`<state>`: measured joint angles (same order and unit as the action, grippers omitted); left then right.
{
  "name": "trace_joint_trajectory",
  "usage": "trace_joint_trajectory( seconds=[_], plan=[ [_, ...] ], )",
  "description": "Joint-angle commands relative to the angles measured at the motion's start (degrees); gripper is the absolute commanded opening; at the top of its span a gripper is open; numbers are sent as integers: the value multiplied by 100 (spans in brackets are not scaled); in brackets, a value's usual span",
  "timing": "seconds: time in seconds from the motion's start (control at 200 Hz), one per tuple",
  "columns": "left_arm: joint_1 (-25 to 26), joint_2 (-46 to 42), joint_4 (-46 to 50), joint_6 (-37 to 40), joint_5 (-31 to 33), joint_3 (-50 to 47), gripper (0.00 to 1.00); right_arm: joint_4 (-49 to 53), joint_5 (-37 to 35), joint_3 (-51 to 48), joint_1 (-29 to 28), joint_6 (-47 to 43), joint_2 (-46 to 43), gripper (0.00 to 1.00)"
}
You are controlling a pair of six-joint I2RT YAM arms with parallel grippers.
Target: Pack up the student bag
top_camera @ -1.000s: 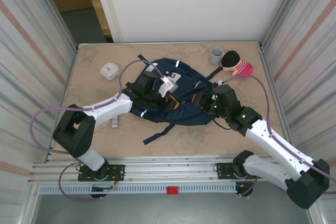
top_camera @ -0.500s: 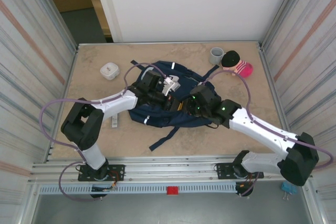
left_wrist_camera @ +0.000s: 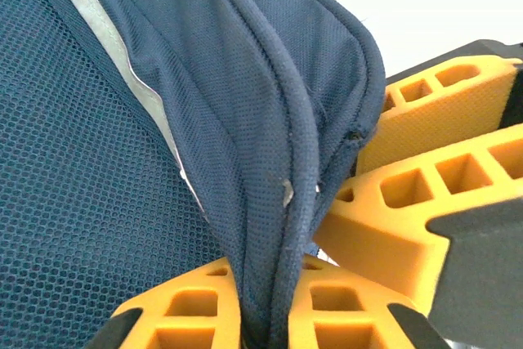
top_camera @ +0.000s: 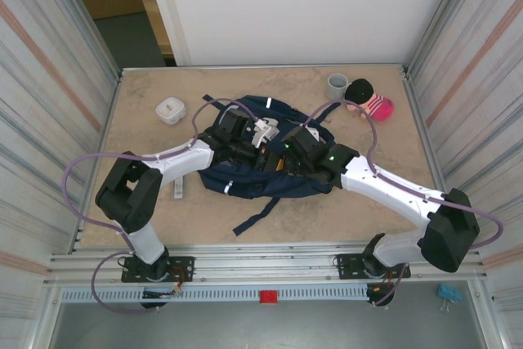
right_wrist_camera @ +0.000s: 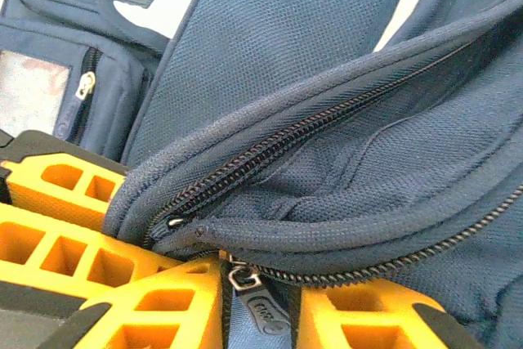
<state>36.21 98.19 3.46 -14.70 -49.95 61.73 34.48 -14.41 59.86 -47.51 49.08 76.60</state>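
Student bag (top_camera: pixel 242 179) lies flat mid-surface (top_camera: pixel 147 145), with both hands on its middle. Left hand (left_wrist_camera: pixel 263 318) is clamped tight on a folded navy edge of the bag. Right hand (right_wrist_camera: pixel 261 306) sits at the zip opening, its fingers narrowly apart either side of the zipper pull (right_wrist_camera: pixel 258 310); cannot tell if it is pinched. Embossing on the pull is too small to read.

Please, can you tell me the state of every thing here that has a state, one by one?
student bag: lying flat on the table, one zip mouth gaping.
left claw: shut on the student bag's piped edge.
right claw: jaws either side of the zipper pull; grip unclear.
grey cup: upright.
doll: lying down.
white case: closed, it seems.
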Motion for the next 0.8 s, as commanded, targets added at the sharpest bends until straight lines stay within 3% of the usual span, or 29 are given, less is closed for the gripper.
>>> trace_joint_trajectory(
  seconds=[0.0,0.21,0.351,0.441,0.511,0.631,0.792],
  plan=[
    [10,-91,213,-60,-569,124,0,641,-1009,128,95,70,-18,22],
    [10,-65,258,-32,-490,164,0,991,-1198,213,56,125,13,14],
    [12,-86,250,1,-467,163,0,1212,-1299,430,48,56,268,22],
    [14,-104,252,6,-467,164,0,764,-864,324,95,-177,304,22],
    [9,-128,276,25,-419,164,0,626,-627,268,134,-187,316,16],
    [10,-246,480,312,-88,148,0,1318,-962,472,178,-5,294,5],
    [9,-539,814,1416,791,-48,0,1410,-488,386,483,-519,-213,0]
  ],
)
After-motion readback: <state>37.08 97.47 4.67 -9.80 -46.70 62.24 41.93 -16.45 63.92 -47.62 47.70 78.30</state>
